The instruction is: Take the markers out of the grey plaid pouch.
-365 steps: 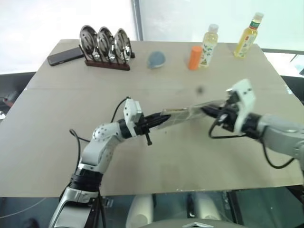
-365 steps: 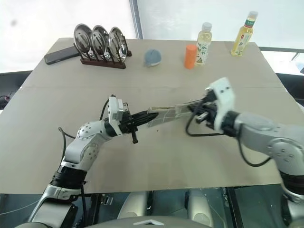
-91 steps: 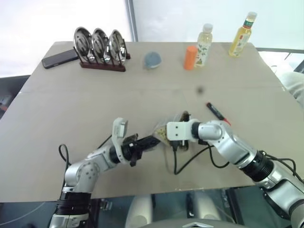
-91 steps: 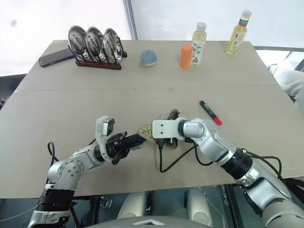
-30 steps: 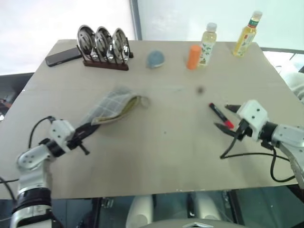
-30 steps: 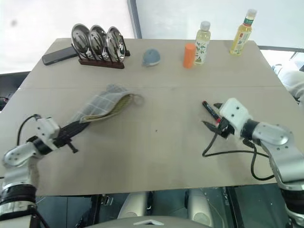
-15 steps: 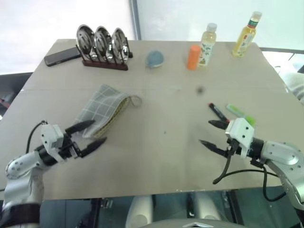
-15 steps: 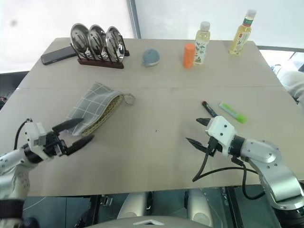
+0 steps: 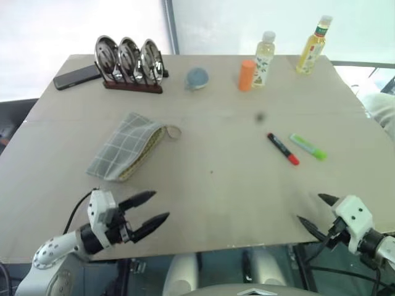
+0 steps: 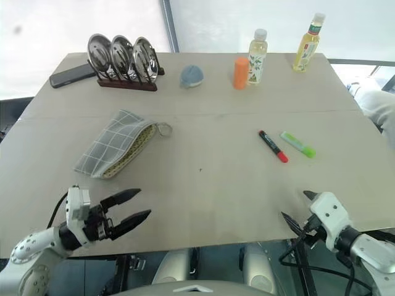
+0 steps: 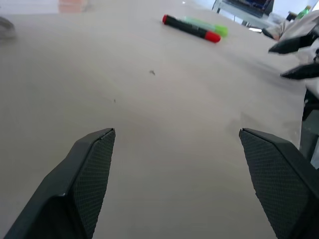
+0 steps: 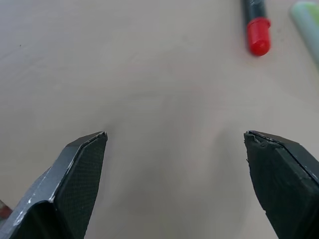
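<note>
The grey plaid pouch [image 9: 126, 145] lies flat on the left half of the table, its zipper edge and ring pull toward the middle. The markers rest side by side on the right half: a red and black one [image 9: 282, 148] and a green highlighter [image 9: 308, 147]. My left gripper [image 9: 159, 205] hovers open and empty at the near edge, well short of the pouch. At the near right corner my right gripper [image 9: 310, 208] is open and empty too, with both markers [image 12: 256, 25] lying ahead of it. The left wrist view shows the markers [image 11: 189, 29] far across the table.
Along the far edge stand a rack of three metal lids [image 9: 131, 61], a dark phone [image 9: 77, 77], a blue-grey round object [image 9: 197, 77], an orange cylinder [image 9: 247, 74] and two drink bottles [image 9: 264, 49] [image 9: 311, 37]. Bare tabletop [image 9: 210, 179] lies between pouch and markers.
The left gripper opened and let go of the pouch, which settled flat. The green highlighter came to lie beside the red marker. Both arms drew back to the near edge.
</note>
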